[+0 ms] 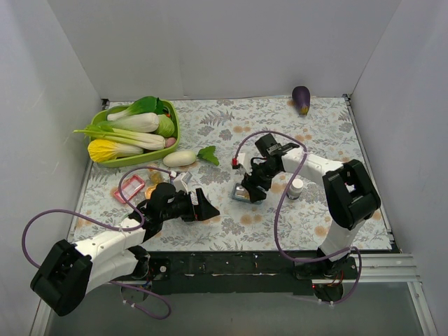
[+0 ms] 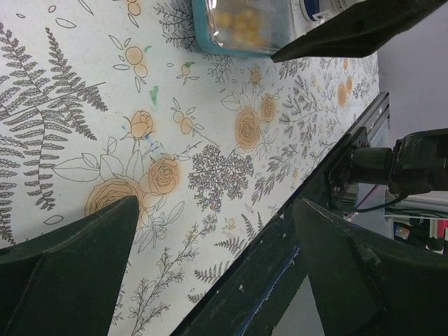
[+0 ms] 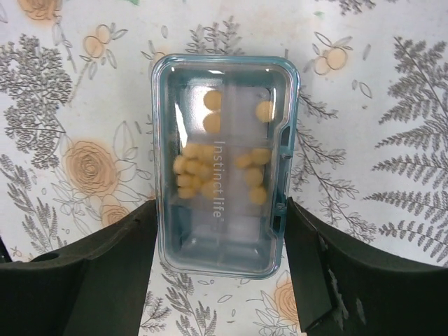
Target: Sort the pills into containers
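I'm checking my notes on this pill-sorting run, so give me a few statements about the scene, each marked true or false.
1. The blue-rimmed box lies between the fingers of the right pincer. True.
2. The left pincer holds a pill. False: it is open, with only tablecloth between its fingers.
3. The pills in the box are yellow-orange. True.
4. The eggplant lies in the green basket. False: it lies alone, far to the right of the basket.
5. The box is empty. False: pills lie in both of its halves.
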### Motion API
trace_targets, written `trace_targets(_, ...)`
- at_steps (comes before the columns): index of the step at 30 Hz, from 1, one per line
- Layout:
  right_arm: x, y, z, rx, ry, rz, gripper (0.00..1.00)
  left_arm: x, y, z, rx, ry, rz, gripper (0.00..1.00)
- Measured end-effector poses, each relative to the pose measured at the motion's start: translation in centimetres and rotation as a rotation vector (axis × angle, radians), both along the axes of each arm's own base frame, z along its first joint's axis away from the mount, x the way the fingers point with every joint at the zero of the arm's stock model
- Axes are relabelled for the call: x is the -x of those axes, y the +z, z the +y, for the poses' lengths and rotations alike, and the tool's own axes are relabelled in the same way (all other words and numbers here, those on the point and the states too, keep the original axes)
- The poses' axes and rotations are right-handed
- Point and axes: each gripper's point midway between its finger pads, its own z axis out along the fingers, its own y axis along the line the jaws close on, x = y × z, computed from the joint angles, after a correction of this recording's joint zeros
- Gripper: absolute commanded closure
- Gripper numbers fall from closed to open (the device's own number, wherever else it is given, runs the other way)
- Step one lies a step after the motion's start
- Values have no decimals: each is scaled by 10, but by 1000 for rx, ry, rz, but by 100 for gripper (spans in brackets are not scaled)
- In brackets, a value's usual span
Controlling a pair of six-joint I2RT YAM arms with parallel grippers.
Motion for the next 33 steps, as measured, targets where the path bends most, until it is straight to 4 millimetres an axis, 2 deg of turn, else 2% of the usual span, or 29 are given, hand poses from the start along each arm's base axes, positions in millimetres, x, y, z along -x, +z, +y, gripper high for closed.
trace_targets(7, 9, 7, 8, -28, 28, 7, 49, 1, -1, 0, -3, -4, 2, 7)
trace_targets(21, 3, 12, 4, -51, 3, 29, 48, 2, -3, 1, -8, -10, 6, 7)
trace_targets(24, 11, 10, 9, -50, 22, 54, 45, 3, -4, 1, -13, -11, 11, 7)
trace_targets(29, 17, -8, 9, -21, 25, 134, 25, 3, -5, 0, -13, -15, 15, 7)
trace_targets(33, 16, -7, 8, -25, 23, 136, 25, 3, -5, 0, -12, -15, 15, 7)
